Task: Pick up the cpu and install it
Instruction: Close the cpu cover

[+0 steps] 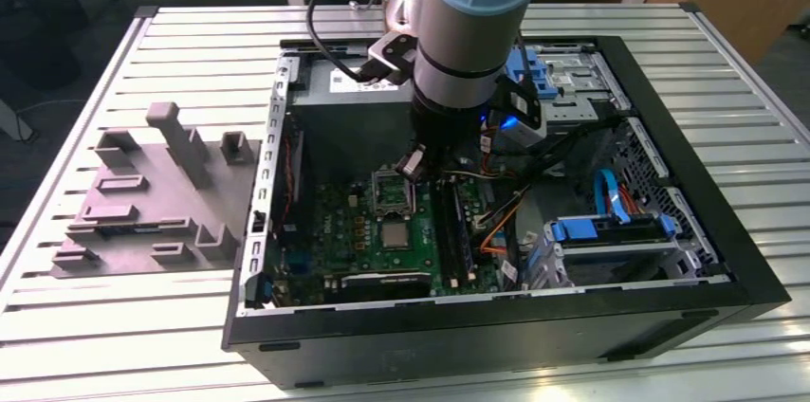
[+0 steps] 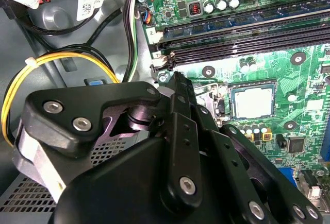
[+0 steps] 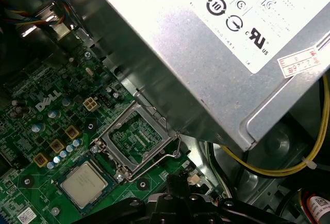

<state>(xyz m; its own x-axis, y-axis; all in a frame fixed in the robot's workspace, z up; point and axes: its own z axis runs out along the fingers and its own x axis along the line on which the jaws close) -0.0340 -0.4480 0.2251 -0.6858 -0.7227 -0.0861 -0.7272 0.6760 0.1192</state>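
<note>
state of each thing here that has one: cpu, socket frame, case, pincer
cpu: lying flat on the motherboard, not held
socket frame: flipped open, latch lever released
computer case: on its side, side panel off
pincer: inside the case, above the board, nothing in it

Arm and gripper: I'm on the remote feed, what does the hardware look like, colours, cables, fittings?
The arm is a thick silver-grey tube with a pale blue joint cap and a dark band lower down. Black cables loop off its upper part, and a small unit with a blue light sits at the wrist. In the second wrist view, the gripper is matte black, built of jointed link plates with silver screw heads.
</note>
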